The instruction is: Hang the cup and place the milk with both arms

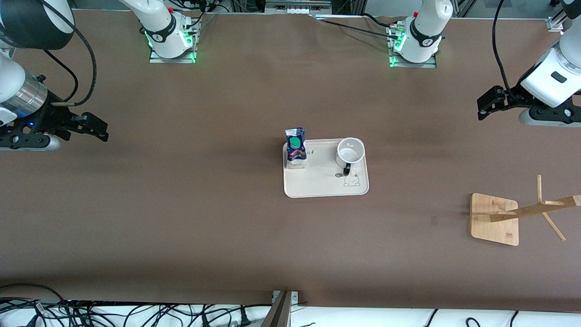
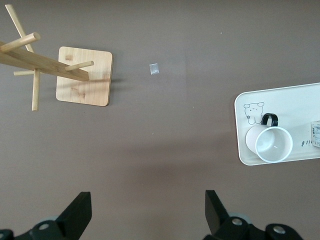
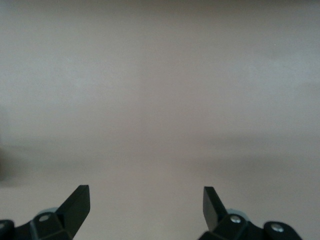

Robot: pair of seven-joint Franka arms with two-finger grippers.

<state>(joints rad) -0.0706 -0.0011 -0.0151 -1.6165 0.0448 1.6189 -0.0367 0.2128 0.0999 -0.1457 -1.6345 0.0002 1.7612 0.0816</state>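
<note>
Cup point(image 1: 350, 153) white, black-handled, upright

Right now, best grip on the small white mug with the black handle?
Judging by its pose, pinch the rim wall of the small white mug from above, away from the black handle. It stands upright and mouth-up on the cream tray, handle toward the front camera; the open left gripper is nearer than the right.

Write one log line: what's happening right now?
cup and milk on tray | rack bare | left gripper open, waiting | right gripper open, waiting
</note>
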